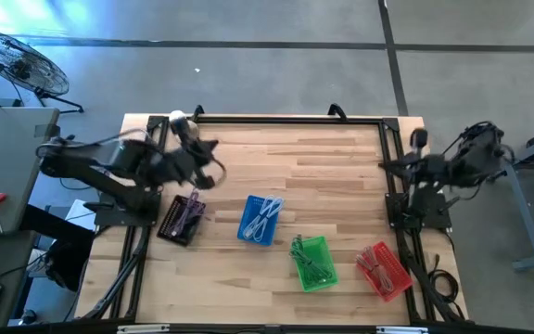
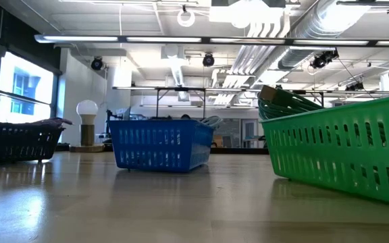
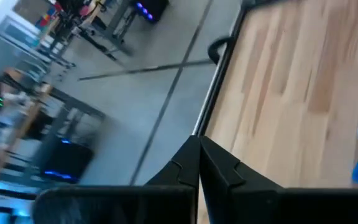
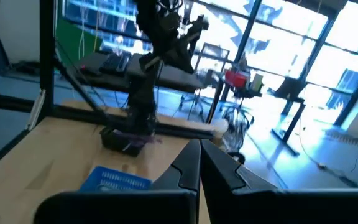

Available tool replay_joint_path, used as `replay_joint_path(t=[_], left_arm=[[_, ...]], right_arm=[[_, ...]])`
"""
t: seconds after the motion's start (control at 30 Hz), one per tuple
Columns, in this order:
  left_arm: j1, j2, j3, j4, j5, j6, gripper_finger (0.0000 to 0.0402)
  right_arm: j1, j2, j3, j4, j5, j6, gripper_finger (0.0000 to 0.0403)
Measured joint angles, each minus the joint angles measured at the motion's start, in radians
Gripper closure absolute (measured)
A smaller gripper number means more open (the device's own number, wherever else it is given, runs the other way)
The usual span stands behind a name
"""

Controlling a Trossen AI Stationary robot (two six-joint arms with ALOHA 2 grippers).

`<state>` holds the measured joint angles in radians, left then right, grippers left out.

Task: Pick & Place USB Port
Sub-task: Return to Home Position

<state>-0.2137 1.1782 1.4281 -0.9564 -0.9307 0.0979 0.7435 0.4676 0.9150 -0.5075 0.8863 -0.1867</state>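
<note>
Four small baskets stand in a row on the wooden table: black [image 1: 183, 220], blue [image 1: 260, 220], green [image 1: 313, 263] and red [image 1: 384, 271]. Each holds thin cable-like pieces. A USB port cannot be told apart among them. My left gripper [image 1: 209, 147] is raised over the table's far left part, beyond the black basket. The left wrist view shows it [image 3: 199, 142] shut and empty. My right gripper [image 1: 392, 165] is drawn back at the table's right edge. The right wrist view shows it [image 4: 199, 144] shut with nothing between the fingers.
A lamp with a white bulb [image 1: 179, 119] stands at the table's far left corner, close to my left arm. A black frame rail [image 1: 286, 119] runs along the table's edges. The low view shows the blue basket [image 2: 159, 143] and the green basket [image 2: 343, 152] close by.
</note>
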Motion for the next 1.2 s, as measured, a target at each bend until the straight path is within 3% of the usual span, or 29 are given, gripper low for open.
replay_joint_path(t=[0.13, 0.3, 0.47, 0.63, 0.9, 1.03, 1.2], left_arm=[[0.052, -0.087, 0.0, 0.063, 0.064, -0.005, 0.04], [0.078, -0.205, -0.078, 0.156, 0.106, 0.006, 0.0401], [0.076, -0.382, -0.246, 0.196, 0.022, -0.032, 0.0401], [0.076, -0.599, -0.488, 0.39, 0.09, -0.071, 0.0401], [0.076, -0.83, -0.793, 0.623, 0.126, -0.078, 0.0401], [0.076, -0.866, -0.866, 0.651, 0.166, -0.129, 0.0402], [0.076, -0.868, -0.926, 0.671, 0.2, -0.175, 0.0401]], right_arm=[[-0.015, -0.131, 0.001, -0.103, -0.024, -0.031, 0.0402], [-0.018, -0.291, 0.001, -0.253, -0.029, 0.071, 0.0402], [-0.009, -0.424, 0.0, -0.311, -0.073, 0.096, 0.0403], [0.017, -0.456, -0.003, -0.348, -0.105, 0.109, 0.0403], [0.103, -0.458, -0.086, -0.061, -0.206, 0.045, 0.0403], [0.153, -0.458, -0.165, -0.009, -0.201, -0.012, 0.0403], [0.197, -0.458, -0.276, 0.014, -0.208, 0.046, 0.0403]])
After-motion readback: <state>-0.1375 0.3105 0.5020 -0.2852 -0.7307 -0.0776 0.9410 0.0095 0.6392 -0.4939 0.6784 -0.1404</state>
